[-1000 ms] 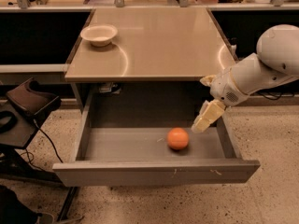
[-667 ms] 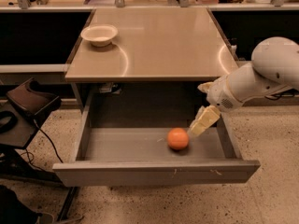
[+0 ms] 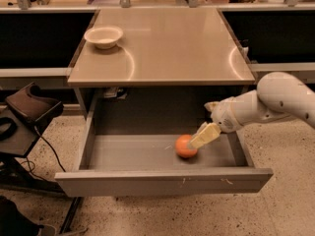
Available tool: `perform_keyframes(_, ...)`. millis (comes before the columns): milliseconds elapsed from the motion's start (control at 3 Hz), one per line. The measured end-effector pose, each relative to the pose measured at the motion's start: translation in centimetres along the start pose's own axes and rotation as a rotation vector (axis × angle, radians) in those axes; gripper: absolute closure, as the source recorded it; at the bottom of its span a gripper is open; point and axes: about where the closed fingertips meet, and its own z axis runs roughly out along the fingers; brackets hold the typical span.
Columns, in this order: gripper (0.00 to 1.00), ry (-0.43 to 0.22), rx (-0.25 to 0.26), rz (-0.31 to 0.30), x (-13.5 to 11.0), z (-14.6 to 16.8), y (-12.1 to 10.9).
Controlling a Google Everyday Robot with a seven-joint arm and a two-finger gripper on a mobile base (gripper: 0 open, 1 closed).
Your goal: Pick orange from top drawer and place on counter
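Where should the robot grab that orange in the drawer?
Probably around its round middle, coming down from above: the orange sits low inside the top drawer, whose walls block sideways reach. The gripper is at its upper right side.

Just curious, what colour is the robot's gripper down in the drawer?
Pale cream-yellow; the gripper sits at the orange in the drawer, camera view.

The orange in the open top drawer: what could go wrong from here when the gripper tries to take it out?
1. The orange is round and lies loose on the flat floor of the top drawer. The gripper meets it from the upper right, so a push might roll it leftward, away.
2. The arm reaches in over the drawer's right wall, below the front edge of the counter. A careless lift might strike either one.
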Motion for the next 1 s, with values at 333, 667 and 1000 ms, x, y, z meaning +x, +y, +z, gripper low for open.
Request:
perform_keyframes(333,0.00,-0.006,0.007,0.003,0.0,0.2,-0.3)
perform_keyframes(667,0.00,0.010,-0.001,-0.012,0.3,1.2,0.0)
perform_keyframes(1000,0.00,0.043,0.010,-0.023,1.8,3.2,0.2)
